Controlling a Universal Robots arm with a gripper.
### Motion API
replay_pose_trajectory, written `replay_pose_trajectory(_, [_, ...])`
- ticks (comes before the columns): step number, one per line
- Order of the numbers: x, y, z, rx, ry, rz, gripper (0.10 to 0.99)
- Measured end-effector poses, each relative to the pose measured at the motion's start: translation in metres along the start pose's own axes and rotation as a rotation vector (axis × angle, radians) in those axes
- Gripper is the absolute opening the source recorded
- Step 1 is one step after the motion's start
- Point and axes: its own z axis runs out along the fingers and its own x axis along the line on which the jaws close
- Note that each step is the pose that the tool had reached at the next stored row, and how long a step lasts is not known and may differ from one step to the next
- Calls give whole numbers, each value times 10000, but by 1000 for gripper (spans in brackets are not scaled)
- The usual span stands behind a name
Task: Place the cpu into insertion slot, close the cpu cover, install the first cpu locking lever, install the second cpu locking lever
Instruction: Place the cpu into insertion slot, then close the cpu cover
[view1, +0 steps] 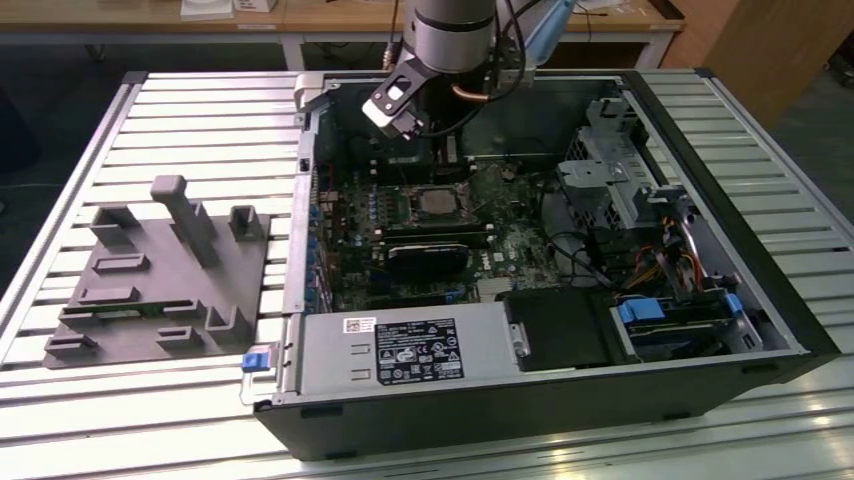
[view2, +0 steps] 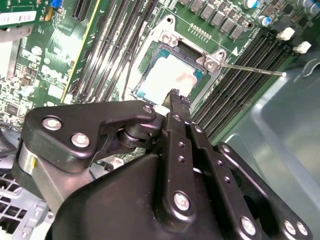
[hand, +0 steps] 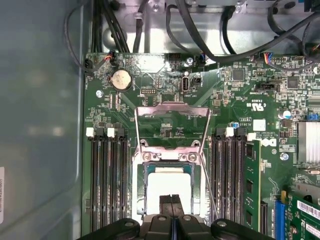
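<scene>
The cpu (hand: 167, 186), a pale silvery square, lies in the insertion slot (hand: 139, 186) on the green motherboard; both wrist views show it, cpu (view2: 167, 75) included. The cpu cover (hand: 172, 110), a thin grey frame with a large window, stands swung open beyond the socket. My gripper (hand: 172, 199) is shut with its black fingertips pressed together and nothing between them, hovering over the cpu's near edge. A thin locking lever (view2: 250, 68) sticks out sideways from the socket's corner. In the exterior view the gripper (view1: 404, 126) hangs above the socket (view1: 434, 200) inside the open computer case.
Long black memory slots (hand: 107, 180) flank the socket on both sides. A black circuit card (view1: 430, 250) lies just in front of it. Cables and a drive cage (view1: 621, 160) fill the exterior view's right. A grey fixture plate (view1: 154, 280) sits outside the case on the left.
</scene>
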Motion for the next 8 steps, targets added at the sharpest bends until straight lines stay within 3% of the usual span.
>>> replay_pose_trajectory(8, [0,0,0,-2,0,0,106])
